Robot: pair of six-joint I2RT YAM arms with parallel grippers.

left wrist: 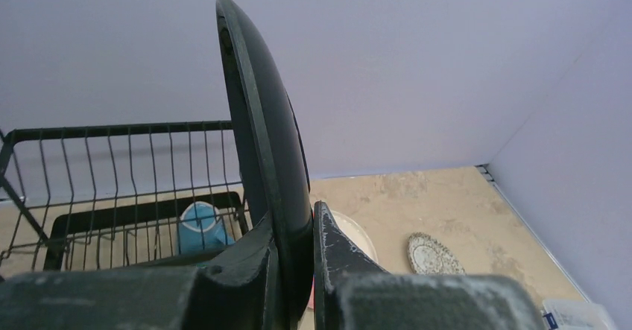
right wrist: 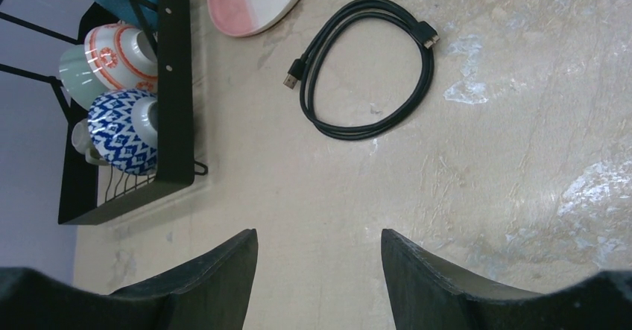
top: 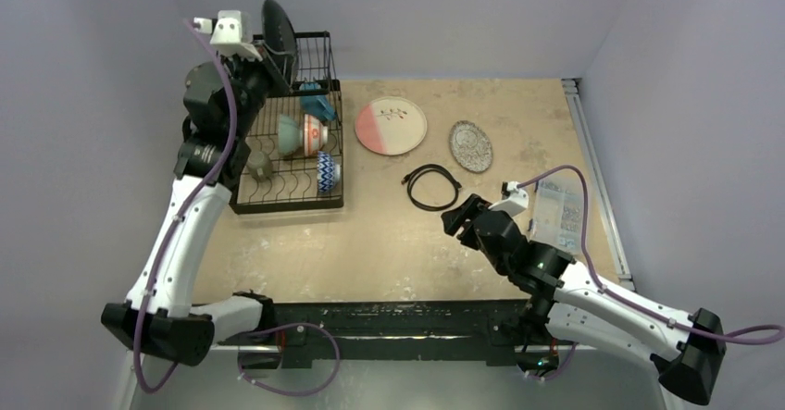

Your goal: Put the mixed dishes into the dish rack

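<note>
1. Left gripper (top: 264,54): clamped on the lower rim of the black plate (top: 280,29). The plate is held on edge, nearly upright, in the air over the far, raised end of the dish rack (top: 287,206). It is not yet in any slot.
2. Dish rack, at the left of the table (top: 389,243). It holds:
   - a grey cup (top: 259,165)
   - a green bowl (top: 289,134)
   - a red-patterned bowl (top: 313,135) just beside the green one
   - a blue mug (top: 317,105)
   - a blue-patterned bowl (top: 328,172)
3. Pink-and-white plate (top: 391,125): flat on the table, near the rack's right side.
4. Cable (top: 433,187): coiled on the table. Not a dish.
5. Speckled plate (top: 470,145): flat on the table, right of the pink-and-white one.
6. Right gripper (right wrist: 319,244): jaws apart, holding nothing, low over bare table near the cable.
7. Plastic box (top: 560,211): at the table's right edge. Not a dish.

Handling note, as judged:
- Step in hand: seat the black plate in the raised basket at the rack's far end.
- Keep the plate on edge and line its rim up with a free slot.
- Bring it down clear of the bowls.
- Open the jaws only once the wires carry the rim, or it may tip or roll.
</note>
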